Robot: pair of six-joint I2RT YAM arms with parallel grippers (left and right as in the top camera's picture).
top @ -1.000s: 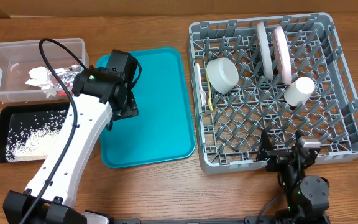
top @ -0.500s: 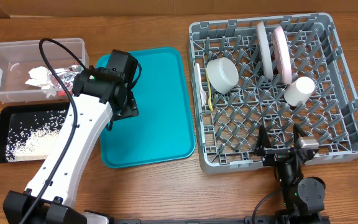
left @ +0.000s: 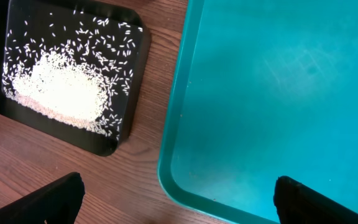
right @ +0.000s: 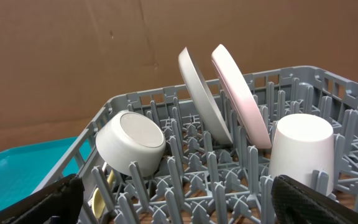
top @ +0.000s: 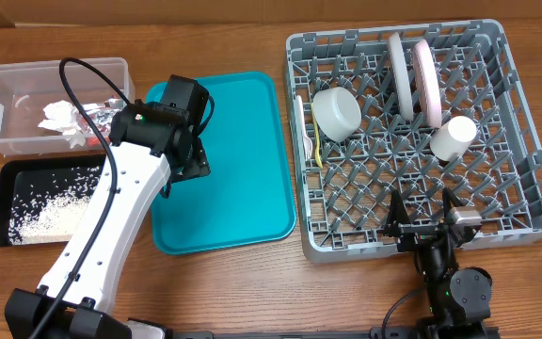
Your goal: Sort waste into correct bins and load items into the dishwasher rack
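Note:
The grey dishwasher rack (top: 520, 202) holds two plates on edge, a pale pink one (top: 401, 73) and a white one (top: 428, 83), a white bowl (top: 337, 115) and a white cup (top: 453, 137); they also show in the right wrist view (right: 204, 99), (right: 241, 93), (right: 131, 142), (right: 302, 149). The clear tub (top: 7, 94) holds the napkin (top: 59, 118) and foil wrapper (top: 90, 125). The black tray (top: 3, 193) holds rice grains (left: 55, 87). My left gripper (left: 178, 202) is open and empty over the teal tray's corner. My right gripper (right: 179, 202) is open and empty at the rack's front edge.
A teal tray (top: 243, 169) lies between the bins and the rack. A thin yellow utensil (top: 315, 146) lies at the rack's left side. Brown cardboard stands behind the rack in the right wrist view (right: 104, 56).
My right gripper has turned slightly at the rack's front edge. The left arm has not moved.

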